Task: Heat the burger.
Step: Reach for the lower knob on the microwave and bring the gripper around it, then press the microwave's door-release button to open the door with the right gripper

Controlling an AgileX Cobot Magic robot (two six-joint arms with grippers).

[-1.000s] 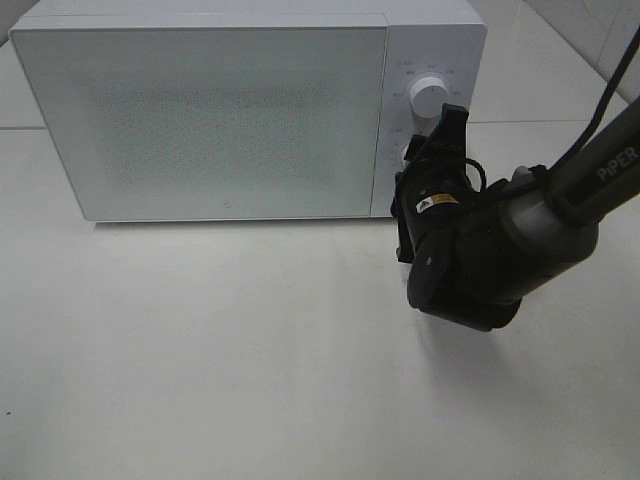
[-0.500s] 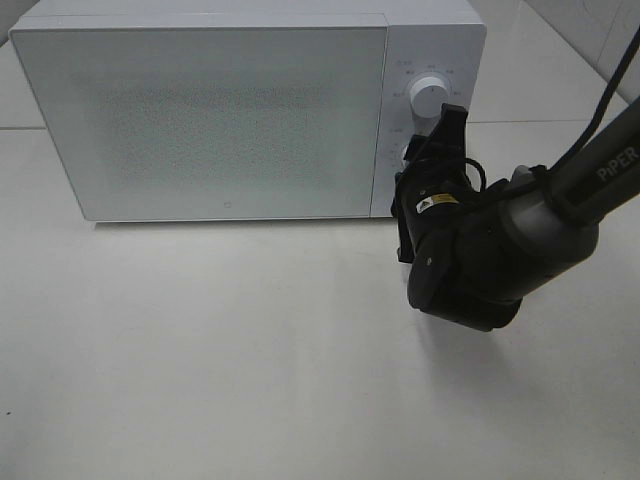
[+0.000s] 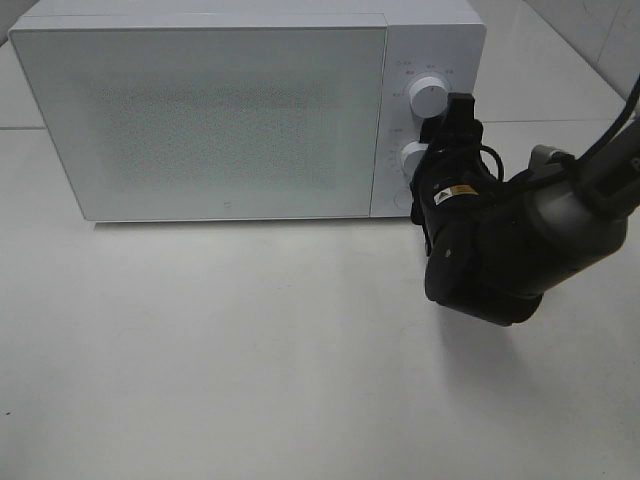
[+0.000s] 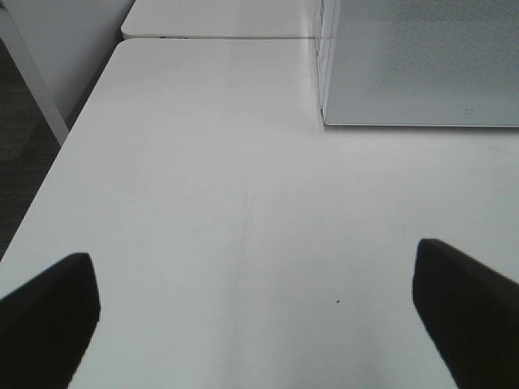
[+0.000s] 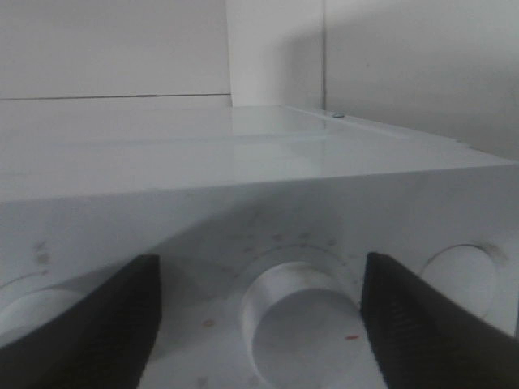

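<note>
White table (image 3: 250, 350), one shut microwave (image 3: 220, 110), two knobs (image 3: 428, 95) (lower knob (image 3: 415, 157) before parted right jaws), left jaws spread.

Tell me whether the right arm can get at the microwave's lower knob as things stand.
Probably yes. The right arm is close up to the microwave, and in the wrist view its jaws stand open on either side of the lower knob, with nothing between.

The microwave (image 3: 200, 110) stands on the table (image 3: 250, 380), upper left of frame; the right gripper (image 3: 436, 158) sits centre right, before its lower knob (image 3: 414, 157) (upper knob (image 3: 428, 95) just above).
</note>
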